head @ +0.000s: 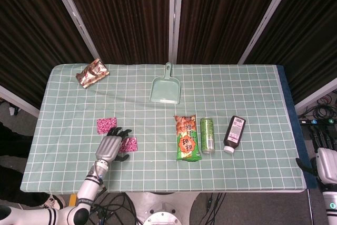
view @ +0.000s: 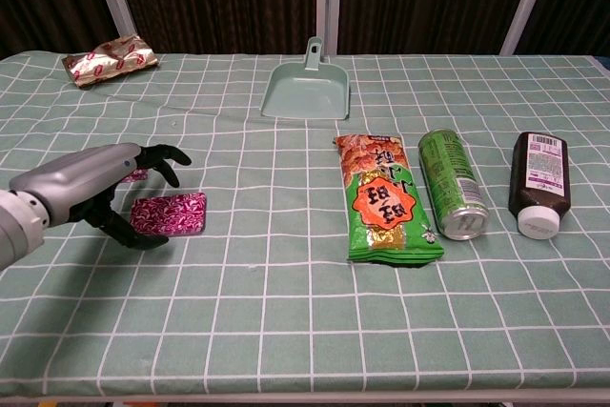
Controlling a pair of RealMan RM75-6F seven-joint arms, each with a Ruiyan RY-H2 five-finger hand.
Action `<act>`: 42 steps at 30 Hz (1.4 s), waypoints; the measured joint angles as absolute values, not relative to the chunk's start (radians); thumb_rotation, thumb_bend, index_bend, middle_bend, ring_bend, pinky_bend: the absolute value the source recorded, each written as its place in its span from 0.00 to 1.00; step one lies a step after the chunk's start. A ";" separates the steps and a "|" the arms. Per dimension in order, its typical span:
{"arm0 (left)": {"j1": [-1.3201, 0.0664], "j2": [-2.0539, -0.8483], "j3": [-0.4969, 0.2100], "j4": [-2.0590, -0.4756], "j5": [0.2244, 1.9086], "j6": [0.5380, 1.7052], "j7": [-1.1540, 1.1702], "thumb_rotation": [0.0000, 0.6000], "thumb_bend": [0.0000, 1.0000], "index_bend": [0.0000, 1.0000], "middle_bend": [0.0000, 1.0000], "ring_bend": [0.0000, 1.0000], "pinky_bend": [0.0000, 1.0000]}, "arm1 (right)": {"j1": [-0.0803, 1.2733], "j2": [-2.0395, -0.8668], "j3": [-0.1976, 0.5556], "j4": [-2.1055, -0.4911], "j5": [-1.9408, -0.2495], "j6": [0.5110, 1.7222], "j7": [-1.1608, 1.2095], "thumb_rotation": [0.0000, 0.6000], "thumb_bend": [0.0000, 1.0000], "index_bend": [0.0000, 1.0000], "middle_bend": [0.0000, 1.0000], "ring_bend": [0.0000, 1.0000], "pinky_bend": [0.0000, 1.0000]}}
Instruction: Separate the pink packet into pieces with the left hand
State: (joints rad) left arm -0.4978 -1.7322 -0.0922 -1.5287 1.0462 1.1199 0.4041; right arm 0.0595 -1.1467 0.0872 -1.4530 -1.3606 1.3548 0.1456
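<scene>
From the head view we've got the left hand (head: 111,146) sitting low over the front-left part of the bench (head: 253,85), fingers spread and dark fingertips reaching onto one pink packet piece (head: 129,144), which lies flat right under and beside the hand; nothing is pinched or lifted as far as we can see, so we'd call it released. The other pink packet piece (head: 106,125) lies apart from it, a bit further back and to the left, flat on the checked cloth. Elsewhere up top there's a green dustpan (head: 166,86) near the back middle, a shiny red-and-gold snack bag (head: 92,72) in the back-left corner, then a green snack bag (head: 187,138), a green can (head: 207,135) lying on its side and a dark bottle (head: 235,134) with a white cap lined up side by side toward the right. The right hand (head: 326,165) is parked off the bench's right edge, and we can't tell how its fingers are set. In the chest view the left hand (view: 100,193) hovers with its fingers arched and apart, over the left end of the nearer pink packet piece (view: 173,212), while the further pink packet piece (view: 134,175) is mostly hidden behind the fingers.
</scene>
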 measured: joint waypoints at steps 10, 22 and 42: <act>-0.501 -1.744 -0.097 -1.506 1.034 1.110 0.419 1.00 0.20 0.15 0.27 0.06 0.06 | 0.058 -1.145 0.088 -1.455 -1.360 1.357 0.145 1.00 0.16 0.00 0.01 0.00 0.00; -0.502 -1.757 -0.107 -1.469 1.025 1.104 0.421 1.00 0.22 0.17 0.30 0.06 0.06 | 0.060 -1.148 0.090 -1.454 -1.354 1.352 0.140 1.00 0.17 0.00 0.01 0.00 0.00; -0.500 -1.765 -0.109 -1.456 1.041 1.103 0.412 1.00 0.22 0.19 0.36 0.08 0.06 | 0.058 -1.149 0.091 -1.446 -1.351 1.351 0.146 1.00 0.17 0.00 0.01 0.00 0.00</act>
State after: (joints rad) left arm -0.5004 -1.7648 -0.1093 -1.4561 1.0405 1.1033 0.4120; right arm 0.0585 -1.1492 0.0909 -1.4457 -1.3513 1.3505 0.1464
